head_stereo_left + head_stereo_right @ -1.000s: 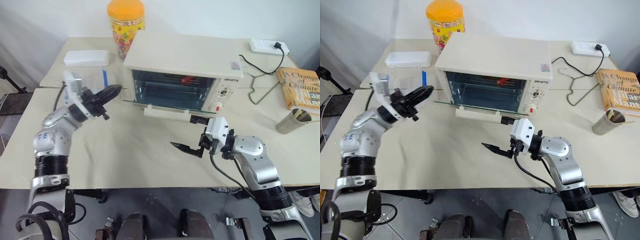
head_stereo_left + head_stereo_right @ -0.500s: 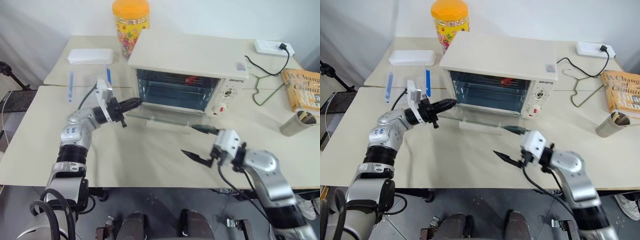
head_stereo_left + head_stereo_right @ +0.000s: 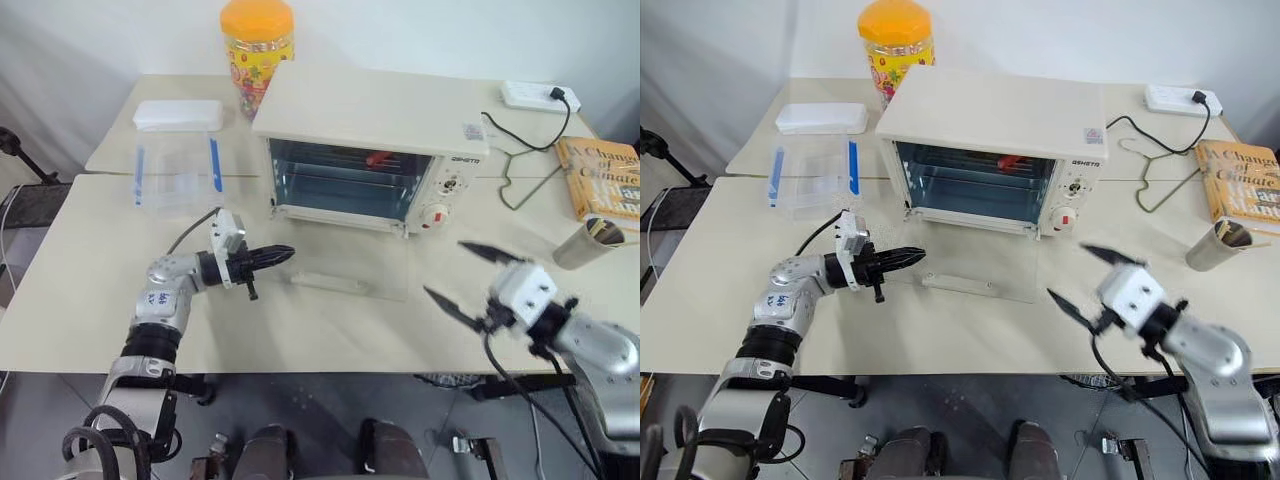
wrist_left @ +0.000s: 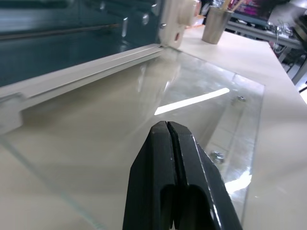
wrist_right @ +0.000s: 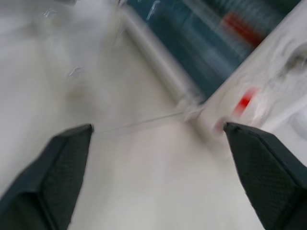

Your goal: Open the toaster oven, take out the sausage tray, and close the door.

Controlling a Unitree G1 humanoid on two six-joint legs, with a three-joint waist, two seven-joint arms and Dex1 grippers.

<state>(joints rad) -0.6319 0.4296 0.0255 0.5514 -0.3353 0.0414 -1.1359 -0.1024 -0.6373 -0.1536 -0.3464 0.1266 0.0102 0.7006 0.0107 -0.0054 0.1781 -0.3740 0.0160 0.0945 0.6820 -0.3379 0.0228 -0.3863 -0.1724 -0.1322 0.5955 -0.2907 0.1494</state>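
Note:
The cream-white toaster oven point(image 3: 375, 115) stands mid-table. Its glass door point(image 3: 345, 260) lies folded down flat on the table, the bar handle point(image 3: 330, 284) nearest me. Inside, a red sausage point(image 3: 378, 157) rests on the sausage tray, whose metal is hard to make out behind it. My left gripper point(image 3: 283, 254) is shut with nothing in it, its tip at the door's left edge; in the left wrist view the gripper point(image 4: 166, 125) sits just over the glass point(image 4: 201, 91). My right gripper point(image 3: 465, 272) is open and empty, right of the door and apart from it.
A clear plastic box with blue clips point(image 3: 176, 168) stands left of the oven, an orange-lidded jar point(image 3: 258, 45) behind it. On the right are a book point(image 3: 605, 175), a metal cup point(image 3: 590, 243), a wire hanger point(image 3: 520, 175) and a power strip point(image 3: 530, 94).
The door has swung down from partly open to flat. My left gripper dropped and moved right to the door's left edge. My right gripper drew away to the right of the handle.

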